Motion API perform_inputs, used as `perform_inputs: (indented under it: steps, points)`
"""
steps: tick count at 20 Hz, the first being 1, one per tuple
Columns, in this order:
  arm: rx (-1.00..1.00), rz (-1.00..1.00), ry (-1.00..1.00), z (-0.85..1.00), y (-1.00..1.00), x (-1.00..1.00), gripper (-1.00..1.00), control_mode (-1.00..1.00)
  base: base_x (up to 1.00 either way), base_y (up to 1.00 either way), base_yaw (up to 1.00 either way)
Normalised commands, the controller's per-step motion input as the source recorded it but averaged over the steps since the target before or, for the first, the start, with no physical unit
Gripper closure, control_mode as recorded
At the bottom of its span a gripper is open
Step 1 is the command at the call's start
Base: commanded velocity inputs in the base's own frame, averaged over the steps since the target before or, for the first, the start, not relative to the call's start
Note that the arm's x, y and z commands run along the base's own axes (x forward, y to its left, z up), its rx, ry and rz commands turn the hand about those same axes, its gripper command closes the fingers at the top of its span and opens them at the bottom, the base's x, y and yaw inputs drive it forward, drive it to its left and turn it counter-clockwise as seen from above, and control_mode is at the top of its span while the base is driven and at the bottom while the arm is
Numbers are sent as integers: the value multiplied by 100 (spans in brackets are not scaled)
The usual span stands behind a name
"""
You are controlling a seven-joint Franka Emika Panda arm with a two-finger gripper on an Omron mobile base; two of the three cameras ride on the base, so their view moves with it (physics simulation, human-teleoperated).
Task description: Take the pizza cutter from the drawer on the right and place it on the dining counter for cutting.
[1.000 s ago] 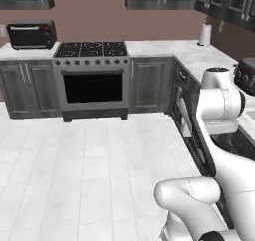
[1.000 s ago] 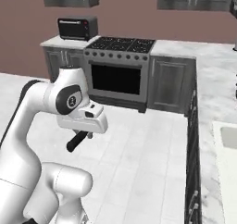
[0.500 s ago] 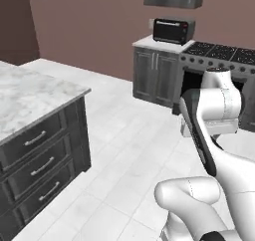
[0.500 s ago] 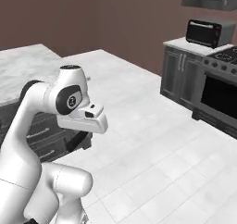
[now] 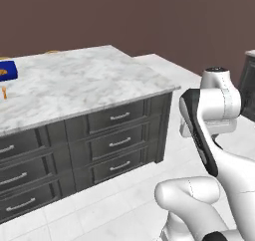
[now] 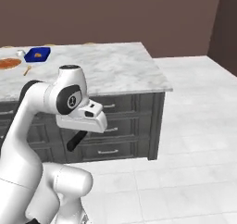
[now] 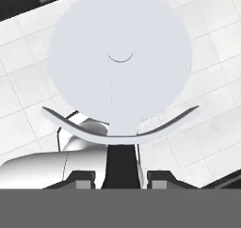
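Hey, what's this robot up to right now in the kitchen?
The white robot arm is carrying a pizza cutter. Its pincer is shut on the cutter's dark handle, and the round silver wheel sticks out in front of the hand above the tiled floor. In the base views, the robot faces the dining counter, a marble-topped island over dark drawers. A blue box and what looks like a pizza lie at the counter's far end. The cutter has not been set down yet.

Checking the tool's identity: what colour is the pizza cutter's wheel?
Pale silver-grey, plain; the pizza cutter shows best in the hand view, held by the gripper.
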Motion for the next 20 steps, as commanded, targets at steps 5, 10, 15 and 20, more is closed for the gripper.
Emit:
perform_inputs:
  steps: [5, 10, 15, 20]
  points:
    - [0, 0, 0, 0, 0, 0, 100, 100, 48, 0, 35]
    - [0, 0, 0, 0, 0, 0, 100, 100, 37, 0, 12]
    - [0, 0, 0, 0, 0, 0, 100, 100, 96, 0, 7]
    - [0, 0, 0, 0, 0, 0, 100, 100, 85, 1, 8]
